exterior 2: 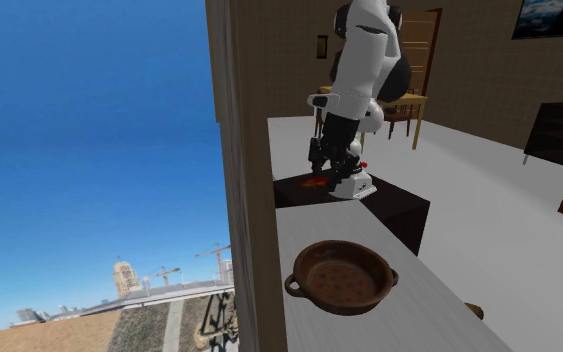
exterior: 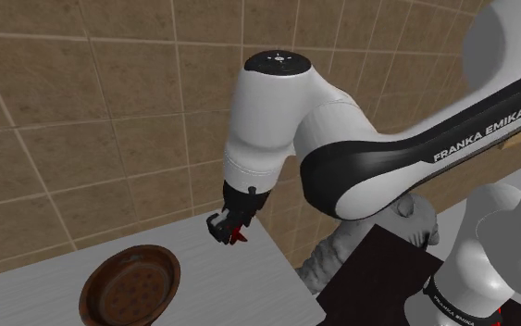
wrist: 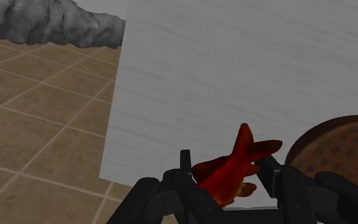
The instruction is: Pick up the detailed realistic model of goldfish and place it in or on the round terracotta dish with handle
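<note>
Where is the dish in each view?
Shoulder view: the dish is at the bottom, left of the middle, on the table.
Second exterior view: the dish is low, in the middle, on the same table.
Wrist view: the dish is just beyond the goldfish.
Shared landmark: the goldfish clasped by the gripper.

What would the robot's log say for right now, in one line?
claw: shut on goldfish | brown dish: empty | grey table: below claw | placing: not yet done
</note>
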